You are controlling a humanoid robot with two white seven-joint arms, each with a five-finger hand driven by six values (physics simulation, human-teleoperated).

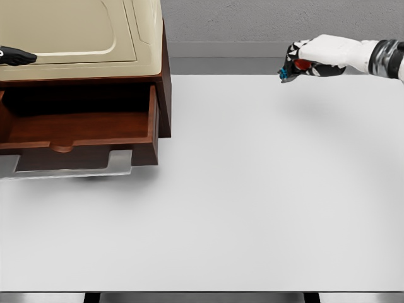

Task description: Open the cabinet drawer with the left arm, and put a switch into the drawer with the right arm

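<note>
Nearest me lies the smooth white matte tabletop (252,208), bare across its middle. At about nine o'clock the dark reddish-brown wooden drawer (82,129) stands pulled out of the brown wooden cabinet with a cream moulded top (76,38); its flat wood floor is exposed and nothing lies in it, so I judge the opening step done and the drawer ready to receive. Just above it, at the left edge, a dark fingertip of my left hand (16,57) rests over the cream top; too little shows for me to tell its fingers' state. Farthest off, at about one o'clock, my white right hand (312,58) hangs above the table's back edge, fingers curled around the small red and blue switch (295,68), well apart from the drawer. I judge the carry leftward comes next.
</note>
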